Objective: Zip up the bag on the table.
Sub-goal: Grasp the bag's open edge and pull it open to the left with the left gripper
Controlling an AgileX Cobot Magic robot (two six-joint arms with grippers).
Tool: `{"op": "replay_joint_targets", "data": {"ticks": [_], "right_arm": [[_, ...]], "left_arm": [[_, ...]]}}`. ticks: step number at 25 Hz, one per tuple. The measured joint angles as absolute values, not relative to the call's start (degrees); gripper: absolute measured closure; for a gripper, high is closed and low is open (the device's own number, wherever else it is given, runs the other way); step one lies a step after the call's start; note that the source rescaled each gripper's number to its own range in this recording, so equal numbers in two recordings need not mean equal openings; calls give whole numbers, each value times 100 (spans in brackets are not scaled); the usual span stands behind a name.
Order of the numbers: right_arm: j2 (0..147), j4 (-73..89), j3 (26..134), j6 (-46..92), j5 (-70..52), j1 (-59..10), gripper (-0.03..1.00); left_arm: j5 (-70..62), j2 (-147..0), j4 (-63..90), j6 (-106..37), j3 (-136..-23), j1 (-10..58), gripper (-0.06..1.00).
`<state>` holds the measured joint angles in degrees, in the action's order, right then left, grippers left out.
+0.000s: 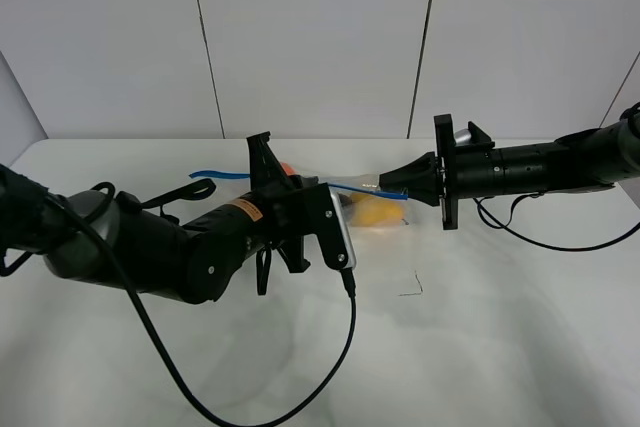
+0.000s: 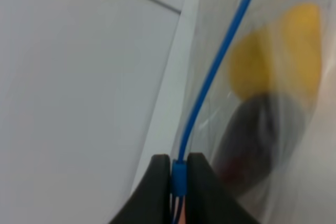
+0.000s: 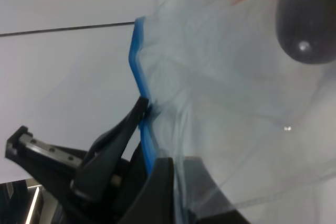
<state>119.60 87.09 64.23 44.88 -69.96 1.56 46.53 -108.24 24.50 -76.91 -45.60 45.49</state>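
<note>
The clear bag (image 1: 372, 209) is held off the white table (image 1: 480, 347) between my two grippers, with yellow, orange and dark items inside. Its blue zip strip (image 1: 352, 188) runs across its upper edge. My left gripper (image 1: 290, 185) is shut on the zip strip; the left wrist view shows the strip (image 2: 210, 77) pinched between the fingertips (image 2: 157, 182), with the yellow item (image 2: 278, 56) and the dark item (image 2: 262, 135) beyond. My right gripper (image 1: 392, 188) is shut on the bag's right end, and the right wrist view shows its fingers (image 3: 157, 182) clamping the clear plastic beside the blue strip (image 3: 140, 87).
A black cable (image 1: 300, 387) loops from the left arm over the front of the table. A small dark mark (image 1: 412, 289) lies on the table in front of the bag. White wall panels (image 1: 310, 37) stand behind the table.
</note>
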Motion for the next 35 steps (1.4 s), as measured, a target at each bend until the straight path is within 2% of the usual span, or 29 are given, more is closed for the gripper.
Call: {"op": "replay_joint_targets", "data": {"ticks": [25,35], "right_arm": [[11960,8736,6423,4488,-6901,156,96],[11960,8736,6423,4488,-6890,156,96]], "left_arm": [[4928,-10789,2421,-7728,-4081,2923,94],[4928,-10789,2438,-7728,-4077,2527,94]]}}
